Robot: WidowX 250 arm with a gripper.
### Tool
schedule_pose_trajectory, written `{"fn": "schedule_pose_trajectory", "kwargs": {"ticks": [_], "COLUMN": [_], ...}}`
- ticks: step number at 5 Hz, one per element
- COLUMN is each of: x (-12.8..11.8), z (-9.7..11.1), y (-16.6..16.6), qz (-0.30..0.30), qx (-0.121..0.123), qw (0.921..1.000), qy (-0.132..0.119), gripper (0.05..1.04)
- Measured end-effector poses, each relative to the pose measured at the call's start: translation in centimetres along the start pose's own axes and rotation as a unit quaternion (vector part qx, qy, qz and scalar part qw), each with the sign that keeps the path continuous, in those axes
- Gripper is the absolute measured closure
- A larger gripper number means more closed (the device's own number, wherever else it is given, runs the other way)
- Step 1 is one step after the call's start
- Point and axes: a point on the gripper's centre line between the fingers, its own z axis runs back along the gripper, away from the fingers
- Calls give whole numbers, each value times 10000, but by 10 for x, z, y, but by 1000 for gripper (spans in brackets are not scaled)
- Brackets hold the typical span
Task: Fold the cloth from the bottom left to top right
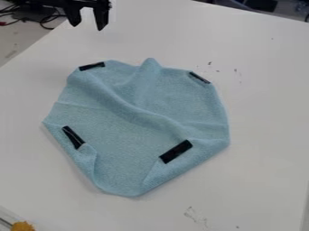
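Likely a lab, with a robot's black gripper [87, 27] over a white table [259, 113] and loose cables [43, 22] behind

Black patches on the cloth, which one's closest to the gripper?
The upper-left patch; the other three lie farther from the gripper, rightward or lower down.

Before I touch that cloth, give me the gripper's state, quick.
Gripper: open, jaws apart, holding nothing, at the picture's upper left and clear of the blue cloth.

A rumpled light-blue cloth [114, 131] with smooth black rectangular strips [175, 152] shows a rough, matt weave on a smooth white flat table [265, 180].
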Motion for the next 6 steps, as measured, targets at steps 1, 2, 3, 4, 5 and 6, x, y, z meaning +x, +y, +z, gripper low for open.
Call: {"fn": "schedule_pose_trajectory", "kwargs": {"ticks": [1, 2, 3, 4, 5, 6], "x": [-7, -27, -42, -86, -137, -168], "z": [-20, -30, -6, 11, 7, -5], "y": [-2, -4, -8, -19, -33, -41], "qz": [57, 411, 764, 1568, 2393, 2820], "qx": [-91, -10, 128, 245, 194, 211], "qw": [9997, 9981, 9966, 9867, 9695, 9574], "qy": [236, 456, 290, 359, 485, 576], "gripper": [83, 83, 83, 83, 83, 83]}}
